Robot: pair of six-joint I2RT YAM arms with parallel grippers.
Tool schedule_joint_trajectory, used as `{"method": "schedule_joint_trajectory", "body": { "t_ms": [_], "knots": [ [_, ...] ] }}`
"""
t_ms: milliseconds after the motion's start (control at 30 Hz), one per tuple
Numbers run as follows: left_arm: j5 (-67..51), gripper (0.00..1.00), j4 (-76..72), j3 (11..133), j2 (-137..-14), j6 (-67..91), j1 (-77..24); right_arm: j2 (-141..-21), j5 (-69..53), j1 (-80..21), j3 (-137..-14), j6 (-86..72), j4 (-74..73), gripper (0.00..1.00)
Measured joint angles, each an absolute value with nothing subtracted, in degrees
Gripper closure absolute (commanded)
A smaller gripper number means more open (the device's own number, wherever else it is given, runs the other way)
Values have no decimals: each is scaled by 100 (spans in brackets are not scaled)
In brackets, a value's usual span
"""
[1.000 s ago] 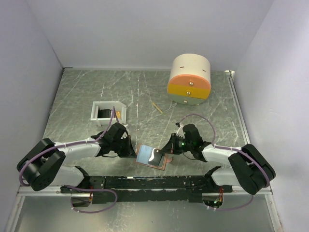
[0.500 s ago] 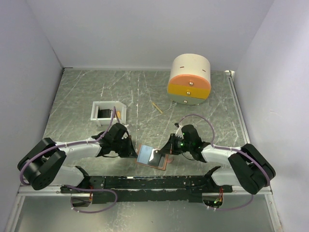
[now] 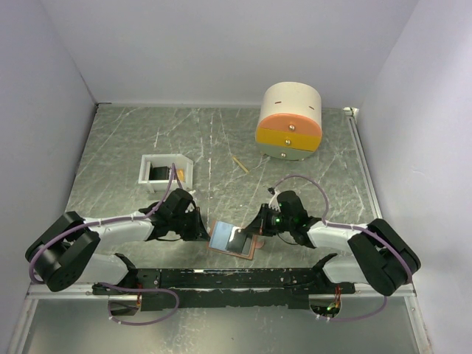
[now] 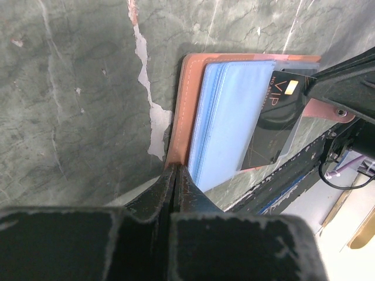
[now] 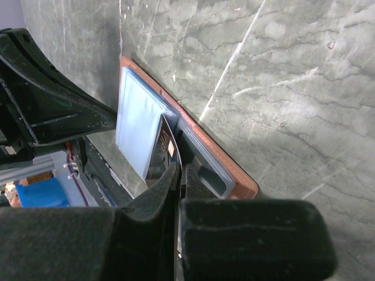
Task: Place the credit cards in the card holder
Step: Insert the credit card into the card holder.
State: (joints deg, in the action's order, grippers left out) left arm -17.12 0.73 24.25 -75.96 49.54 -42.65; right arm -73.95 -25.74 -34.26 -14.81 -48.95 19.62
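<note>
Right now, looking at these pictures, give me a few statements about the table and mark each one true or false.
1. The card holder lies open on the table. True.
2. The right tool is wide open and holds nothing. False: it is shut on the black card, which lies partly over the holder's light blue inner face.
3. The left tool is shut, its tips at the holder's edge. True.
4. The drawer box stands at the near left corner. False: it stands far back on the right.
5. The wooden stick lies inside the white tray. False: it lies on the table, nearer the drawer box.
</note>
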Motion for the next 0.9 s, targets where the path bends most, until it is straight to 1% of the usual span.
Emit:
{"method": "schedule_joint_trajectory", "body": {
  "t_ms": [233, 900],
  "knots": [
    [-1691, 93, 54, 2399, -7566, 4987, -4274, -7148, -2353, -3435, -1391, -5000, 1942, 100],
    [-1658, 93, 27, 2379, -7542, 5000, -4298, -7312, -2268, -3667, -1376, -5076, 2010, 100]
  ]
}}
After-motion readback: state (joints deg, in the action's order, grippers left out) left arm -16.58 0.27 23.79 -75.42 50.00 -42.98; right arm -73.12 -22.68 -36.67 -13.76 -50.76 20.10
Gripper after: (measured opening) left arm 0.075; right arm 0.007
